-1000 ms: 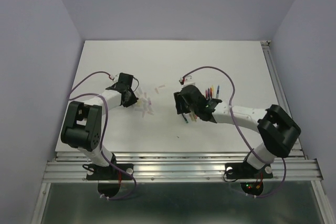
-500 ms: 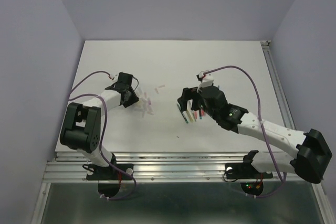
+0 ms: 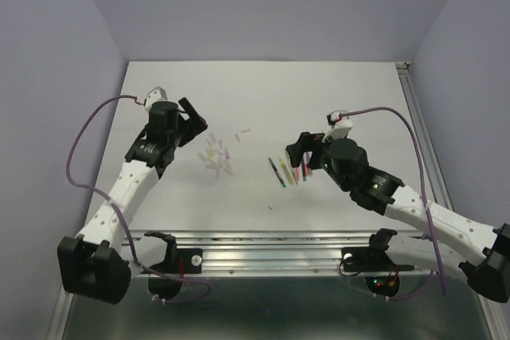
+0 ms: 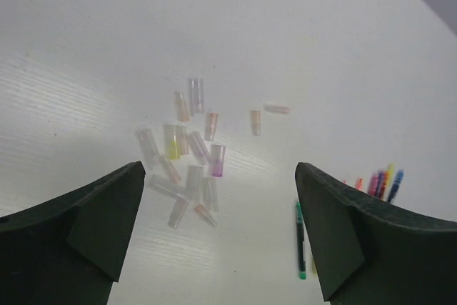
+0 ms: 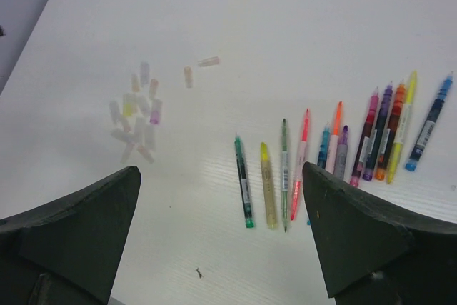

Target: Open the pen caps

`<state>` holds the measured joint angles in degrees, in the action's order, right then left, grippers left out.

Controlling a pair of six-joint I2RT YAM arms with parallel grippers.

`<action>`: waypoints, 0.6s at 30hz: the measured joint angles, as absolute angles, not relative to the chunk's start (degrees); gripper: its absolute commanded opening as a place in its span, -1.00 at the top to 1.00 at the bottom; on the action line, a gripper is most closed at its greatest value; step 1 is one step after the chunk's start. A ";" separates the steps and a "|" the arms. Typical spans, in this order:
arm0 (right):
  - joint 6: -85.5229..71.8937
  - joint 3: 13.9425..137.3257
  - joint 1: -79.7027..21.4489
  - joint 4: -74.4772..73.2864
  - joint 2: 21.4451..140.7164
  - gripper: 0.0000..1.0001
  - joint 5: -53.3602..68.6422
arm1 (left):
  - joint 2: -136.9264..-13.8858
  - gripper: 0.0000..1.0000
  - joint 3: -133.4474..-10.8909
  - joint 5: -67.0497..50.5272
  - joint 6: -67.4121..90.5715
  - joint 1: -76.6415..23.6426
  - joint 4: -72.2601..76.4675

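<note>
Several pen caps point(image 3: 217, 161) lie in a loose heap on the white table, short translucent tubes in pale pink, yellow and clear. In the left wrist view the heap of pen caps point(image 4: 187, 162) lies ahead of my fingers, with two stray caps point(image 4: 255, 121) to the right of it. My left gripper point(image 3: 197, 123) hovers left of the heap, open and empty. Capless coloured pens point(image 3: 292, 170) lie in a row right of centre. My right gripper point(image 3: 302, 157) hangs above them, open and empty. The right wrist view shows the pens point(image 5: 335, 149) and the faint pen caps point(image 5: 136, 116).
The table point(image 3: 263, 93) has a metal rail along its right edge point(image 3: 418, 125) and its near edge point(image 3: 271, 238). A tiny dark speck point(image 5: 198, 273) lies on the table near the pens. Purple walls close in the left, back and right.
My left gripper opened, lifted and drew back to the left of the cap heap. The right arm pulled back to the right and rose above the pen row, jaws opening fully.
</note>
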<state>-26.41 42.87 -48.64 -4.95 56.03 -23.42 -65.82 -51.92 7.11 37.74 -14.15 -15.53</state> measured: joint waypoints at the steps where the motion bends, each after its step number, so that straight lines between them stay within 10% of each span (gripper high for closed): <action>1: -27.29 42.61 -48.64 -5.61 54.87 -1.00 -24.95 | -62.43 -0.98 -52.16 7.57 38.06 -14.15 -16.03; 18: -46.09 42.24 -48.64 -25.28 44.60 -1.00 -51.72 | -35.79 -0.98 -51.48 18.11 42.35 -14.15 -21.37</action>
<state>-46.09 42.24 -48.64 -25.28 44.60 -51.72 -35.79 -51.48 18.11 42.35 -14.15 -21.37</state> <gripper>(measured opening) 0.999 0.986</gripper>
